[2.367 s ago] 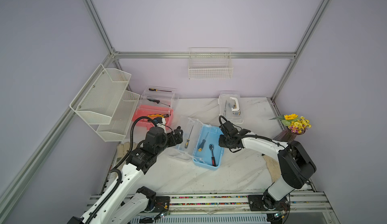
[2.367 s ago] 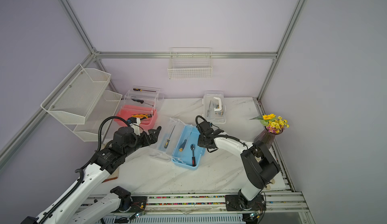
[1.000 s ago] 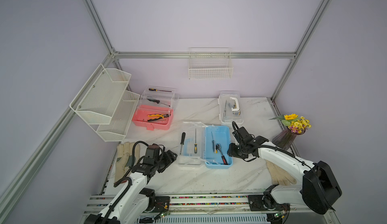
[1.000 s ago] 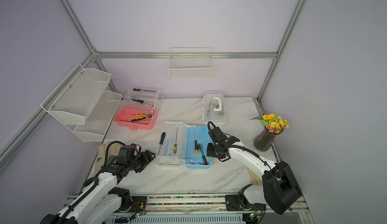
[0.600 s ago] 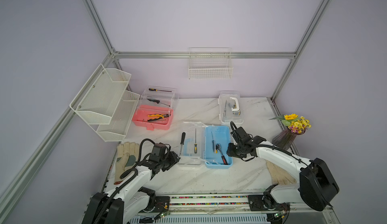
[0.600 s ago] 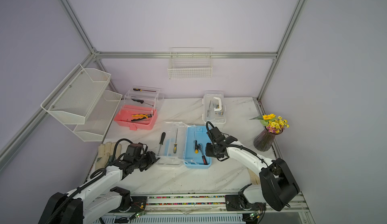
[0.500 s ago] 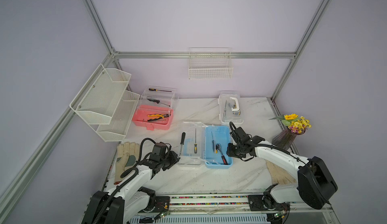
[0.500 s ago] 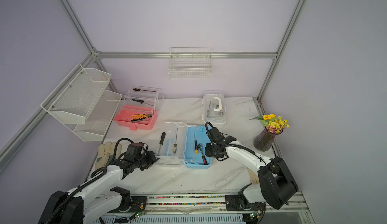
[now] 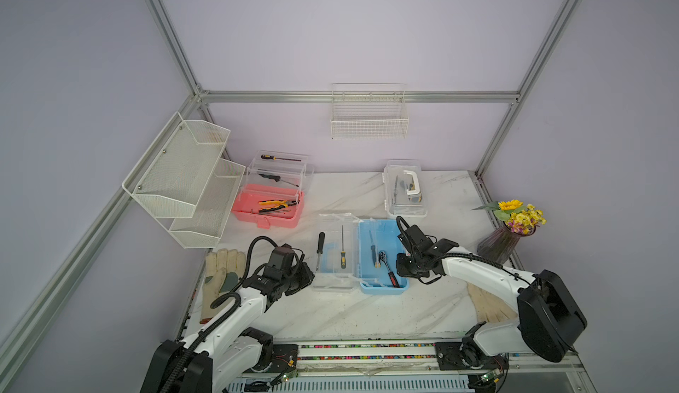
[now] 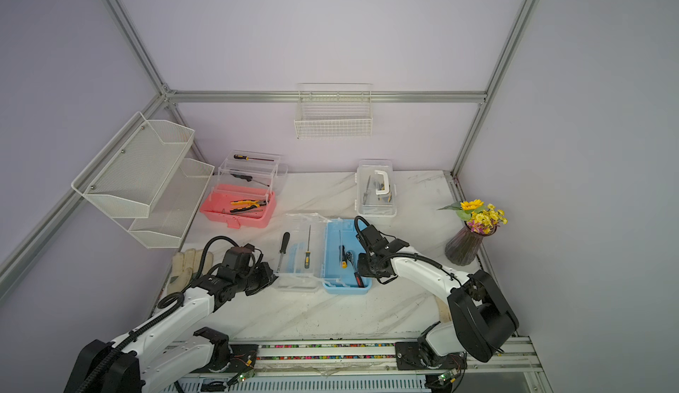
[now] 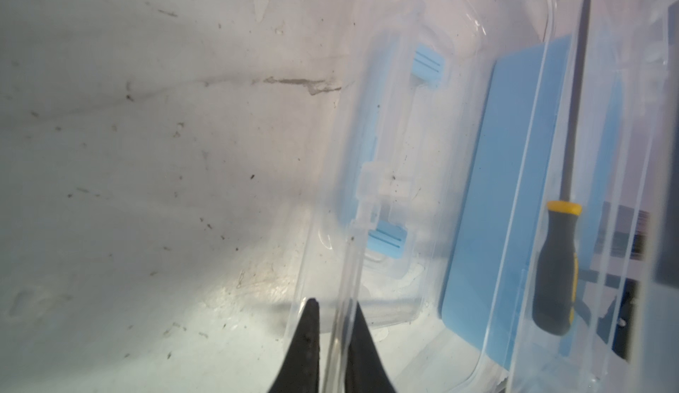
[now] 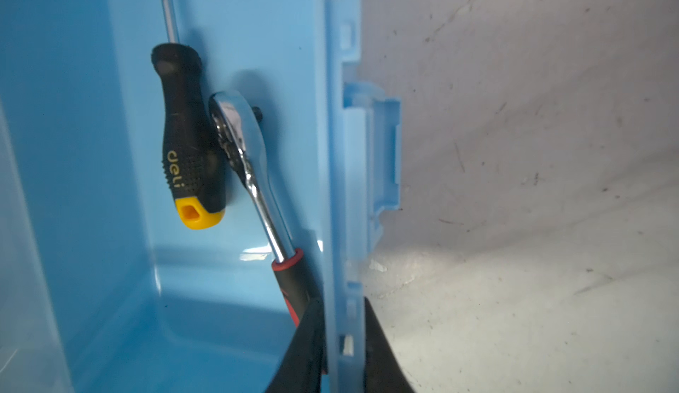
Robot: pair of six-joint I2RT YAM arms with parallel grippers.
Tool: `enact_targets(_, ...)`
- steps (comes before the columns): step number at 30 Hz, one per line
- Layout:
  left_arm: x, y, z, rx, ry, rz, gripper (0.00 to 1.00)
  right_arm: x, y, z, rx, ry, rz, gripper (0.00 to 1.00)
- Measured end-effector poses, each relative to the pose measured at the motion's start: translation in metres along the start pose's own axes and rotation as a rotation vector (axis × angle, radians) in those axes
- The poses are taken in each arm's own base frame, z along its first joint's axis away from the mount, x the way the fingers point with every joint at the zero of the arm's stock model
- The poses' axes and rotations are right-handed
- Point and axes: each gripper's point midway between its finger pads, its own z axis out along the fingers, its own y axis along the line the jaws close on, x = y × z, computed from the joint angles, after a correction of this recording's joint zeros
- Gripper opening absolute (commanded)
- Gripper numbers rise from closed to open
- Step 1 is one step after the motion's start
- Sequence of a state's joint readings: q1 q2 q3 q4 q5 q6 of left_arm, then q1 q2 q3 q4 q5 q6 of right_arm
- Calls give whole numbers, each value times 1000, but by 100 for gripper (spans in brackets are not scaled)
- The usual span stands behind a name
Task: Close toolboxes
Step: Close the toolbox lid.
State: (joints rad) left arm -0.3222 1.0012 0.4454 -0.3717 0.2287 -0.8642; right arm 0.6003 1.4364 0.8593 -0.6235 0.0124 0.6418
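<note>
The blue toolbox lies open flat mid-table in both top views, blue base (image 9: 382,240) beside its clear lid (image 9: 336,279). My left gripper (image 9: 310,275) (image 11: 334,303) is closing on the lid's outer rim (image 11: 352,248). My right gripper (image 9: 400,266) (image 12: 341,301) is closing on the base's right wall (image 12: 336,189), one finger inside by the ratchet (image 12: 253,174). The pink toolbox (image 9: 270,213) stands open at the back left. The white toolbox (image 9: 404,189) sits shut at the back.
A black screwdriver (image 9: 320,249) rests at the lid's left edge. Work gloves lie at the front left (image 9: 220,281) and front right (image 9: 488,304). A flower vase (image 9: 505,242) stands at the right edge. Mesh baskets (image 9: 191,178) hang on the left wall.
The blue toolbox went from askew to straight on the table. Both grippers are now closing, the left on the lid's rim, the right on the base's wall.
</note>
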Motion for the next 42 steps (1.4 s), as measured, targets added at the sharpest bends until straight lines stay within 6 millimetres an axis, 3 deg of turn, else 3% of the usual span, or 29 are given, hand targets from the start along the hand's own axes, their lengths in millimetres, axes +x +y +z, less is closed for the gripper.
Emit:
enact_targets(5, -4, 5, -8, -59, -12, 38, 0, -4, 8, 3, 29, -14, -45, 12)
enact_targets(18, -23, -6, -43, -253, -58, 226, 0, -12, 28, 11, 105, -27, -120, 6)
enact_targets(32, -39, -55, -78, -482, -116, 531, 0, -15, 43, 16, 123, -50, -138, 5)
enact_targets(42, -42, -99, -93, -469, -200, 644, 0, -17, 54, 19, 45, -87, -121, 6)
